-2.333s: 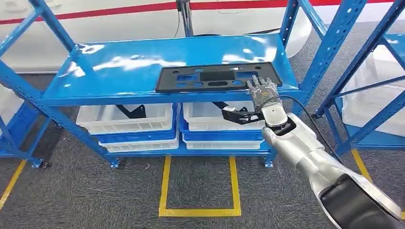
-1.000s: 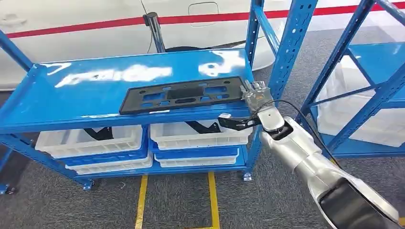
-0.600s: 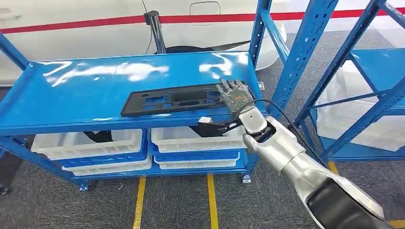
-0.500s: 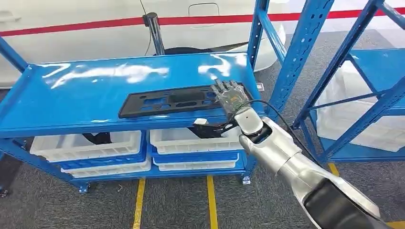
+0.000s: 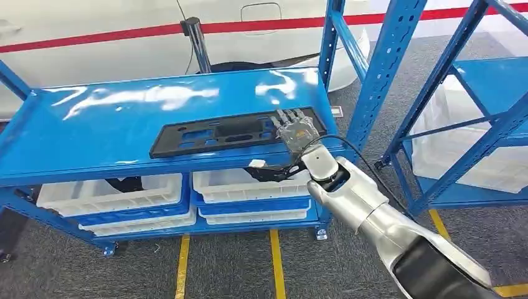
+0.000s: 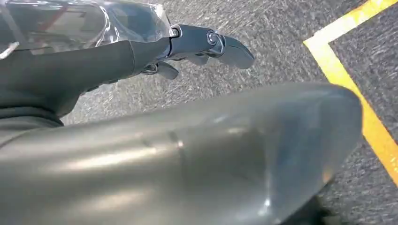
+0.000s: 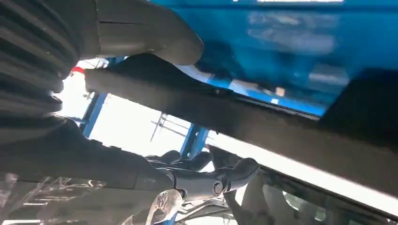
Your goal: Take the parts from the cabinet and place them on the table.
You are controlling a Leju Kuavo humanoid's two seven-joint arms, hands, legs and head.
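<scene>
Fingers (image 5: 287, 118) of the right hand (image 5: 295, 132) lie stretched and a little spread over the right end of the black part (image 5: 231, 132), which is a long flat plate with cut-out openings. In the right wrist view the grey thumb (image 7: 155, 37) is on one side of the plate's dark edge (image 7: 244, 117) and the darker fingers (image 7: 220, 177) are on the other side, so the hand seems to hold the end between them, though how firmly I cannot tell. From the fingers the plate runs away toward the robot's left, lying flat on the top board of the blue cabinet (image 5: 93, 134), near its front edge. Below the fingers, under this board, white bins (image 5: 240, 184) stand side by side on blue trays. The left hand (image 6: 141, 51) hangs over grey carpet (image 6: 281, 42) with a yellow line (image 6: 361, 108); its fingers are a little curled and hold nothing.
</scene>
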